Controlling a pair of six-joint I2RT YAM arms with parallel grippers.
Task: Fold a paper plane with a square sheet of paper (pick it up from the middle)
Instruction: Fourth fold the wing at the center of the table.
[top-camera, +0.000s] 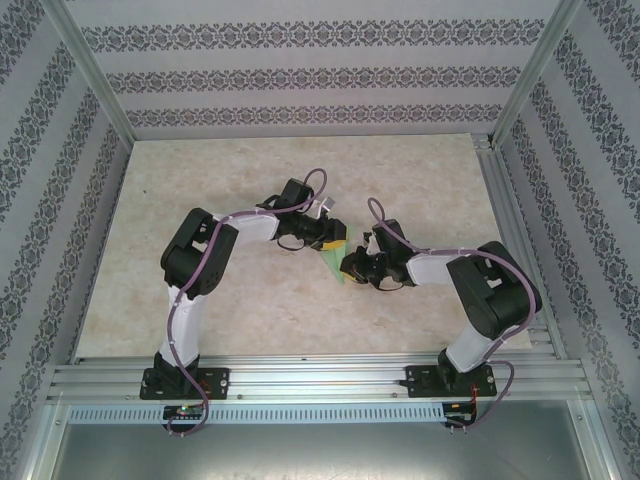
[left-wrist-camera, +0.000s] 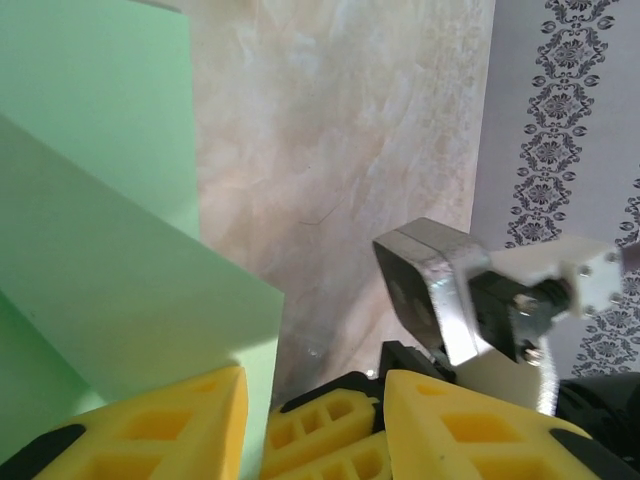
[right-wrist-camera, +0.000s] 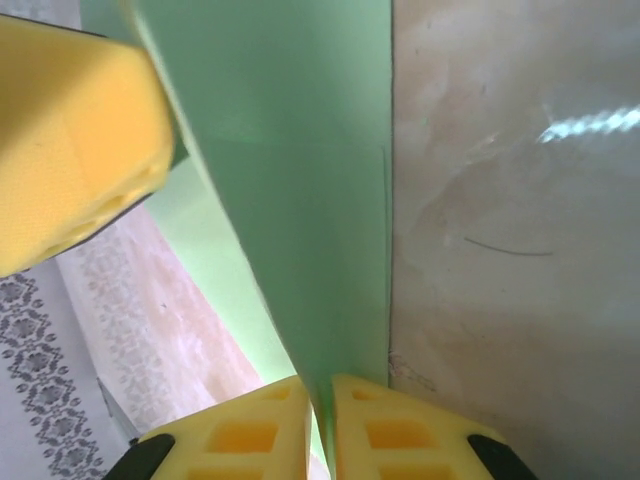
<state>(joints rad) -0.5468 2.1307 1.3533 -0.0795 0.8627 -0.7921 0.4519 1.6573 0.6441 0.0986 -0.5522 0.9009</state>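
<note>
Right gripper: yellow fingers slightly apart around the green paper sheet, which rises folded in layers beside the marbled table. Left gripper: fingers apart, one tip lying over the sheet's edge, nothing pinched. Sheet location: mid-table, between the two grippers.

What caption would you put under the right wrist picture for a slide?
The right claw has the green paper sheet between its slightly open yellow fingers over the marbled table.
</note>
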